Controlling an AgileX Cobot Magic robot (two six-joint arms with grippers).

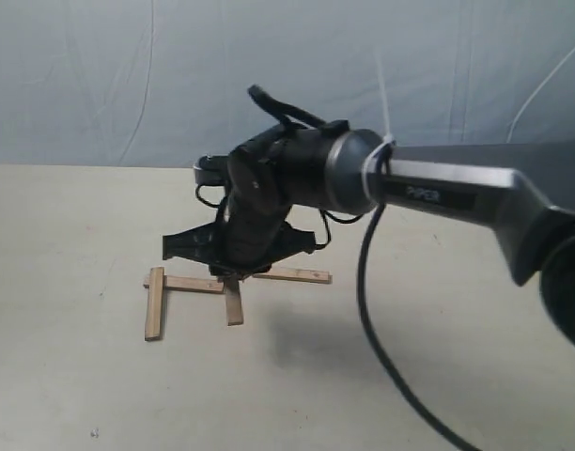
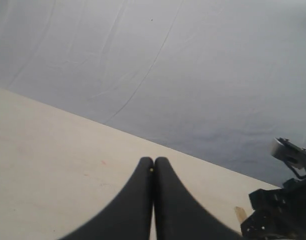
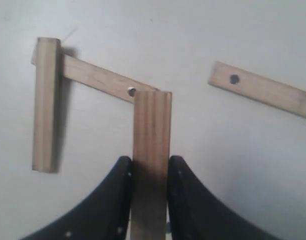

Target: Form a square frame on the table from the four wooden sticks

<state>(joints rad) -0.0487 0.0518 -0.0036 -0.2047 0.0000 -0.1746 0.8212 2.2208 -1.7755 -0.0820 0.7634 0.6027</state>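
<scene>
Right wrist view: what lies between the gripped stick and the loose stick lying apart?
Only bare table separates the gripped stick and the loose stick; the right wrist view shows it.

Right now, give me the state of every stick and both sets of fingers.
Cross stick: flat, both ends overlapped.
Left stick: flat, lying over cross stick's end.
Held stick: gripped, tip over cross stick's other end.
Lone stick: flat, touching none.
Right fingers: shut on held stick.
Left fingers: shut, empty.

Pale, grained, matt wooden sticks [image 3: 151,125]; smooth, matt cream table [image 1: 71,395]; dark grey arm [image 1: 457,177] with satin sheen.
</scene>
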